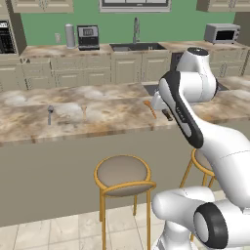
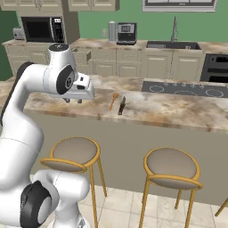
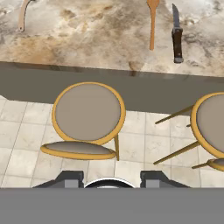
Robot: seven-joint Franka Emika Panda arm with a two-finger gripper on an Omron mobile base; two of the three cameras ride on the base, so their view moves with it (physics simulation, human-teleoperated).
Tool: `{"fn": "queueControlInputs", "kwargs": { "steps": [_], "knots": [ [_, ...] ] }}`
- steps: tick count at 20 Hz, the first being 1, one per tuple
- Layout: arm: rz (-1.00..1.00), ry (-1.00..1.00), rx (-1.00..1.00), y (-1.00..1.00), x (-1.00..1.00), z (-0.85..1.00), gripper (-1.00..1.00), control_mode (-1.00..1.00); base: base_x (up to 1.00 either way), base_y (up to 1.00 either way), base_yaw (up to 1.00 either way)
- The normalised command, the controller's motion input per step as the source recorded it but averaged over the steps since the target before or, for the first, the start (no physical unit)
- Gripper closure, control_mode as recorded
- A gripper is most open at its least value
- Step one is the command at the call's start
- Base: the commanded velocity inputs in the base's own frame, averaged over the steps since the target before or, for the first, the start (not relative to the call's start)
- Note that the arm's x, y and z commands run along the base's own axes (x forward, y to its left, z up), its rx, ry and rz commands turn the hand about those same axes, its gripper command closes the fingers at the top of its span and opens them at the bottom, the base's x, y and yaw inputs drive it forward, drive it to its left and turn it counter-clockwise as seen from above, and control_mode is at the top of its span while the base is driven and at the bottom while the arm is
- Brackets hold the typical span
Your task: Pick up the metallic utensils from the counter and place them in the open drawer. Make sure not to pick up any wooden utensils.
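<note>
Fingers partly spread, holding nothing, above stool; knife and wooden spoon on counter.

bare counter between pale wooden spoon and orange spoon, knife close beside

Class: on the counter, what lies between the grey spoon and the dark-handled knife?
Two wooden spoons, seen in the left base view, between spoon and knife.
</note>
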Motion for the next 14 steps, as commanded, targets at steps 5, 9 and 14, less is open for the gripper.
{"fn": "queueControlInputs", "kwargs": {
  "steps": [5, 9, 14],
  "knots": [
    [0.0, 0.0, 0.02, -0.15, -0.04, -0.05, -1.0, -1.0, 0.0, 0.0, 0.0],
    [-0.01, 0.0, 0.0, -0.04, 0.0, -0.01, -1.0, -1.0, 0.0, 0.0, 0.0],
    [-0.03, 0.0, 0.0, -0.09, 0.05, 0.0, -1.0, 1.0, 0.09, -0.27, -0.05]
  ]
}}
